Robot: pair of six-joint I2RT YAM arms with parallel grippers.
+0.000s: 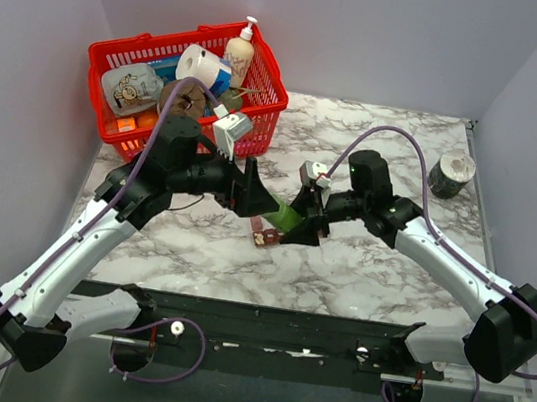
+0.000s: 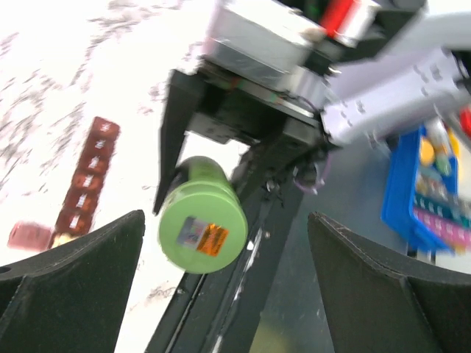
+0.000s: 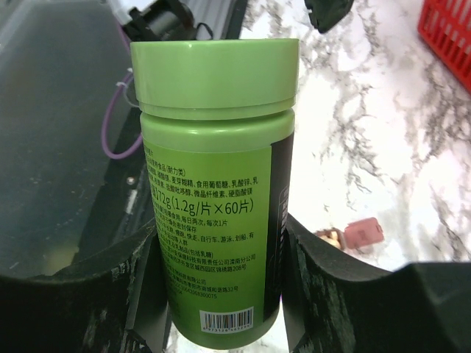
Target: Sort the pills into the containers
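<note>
Right gripper (image 3: 221, 279) first: we see its two dark fingers pressed against the sides of a green pill bottle (image 3: 213, 147), pinching it by the lower body where the barcode is. The bottle's capped end points away from the wrist. From the left wrist view, that round end carries a small orange sticker and faces the left gripper (image 2: 225, 220). The left gripper's fingers are spread wide with nothing between them, and it sits just short of the bottle without touching it.

Below the two grippers, on the marble table (image 1: 358, 275), lies the compartment strip (image 2: 88, 180). It is dark red-brown, a row of small square lidded cells, flat on the surface and near the middle of the table. From above only a little of it shows under the bottle. At one end we think a lid stands flipped open, pale pink, though the picture is blurred there and we cannot be sure.

Farther back on the left, a red basket (image 1: 262, 109) stands against the wall, packed with assorted items. Farther back on the right, a roll of tape (image 1: 452, 173) rests near the table's edge, well apart from the arms.
</note>
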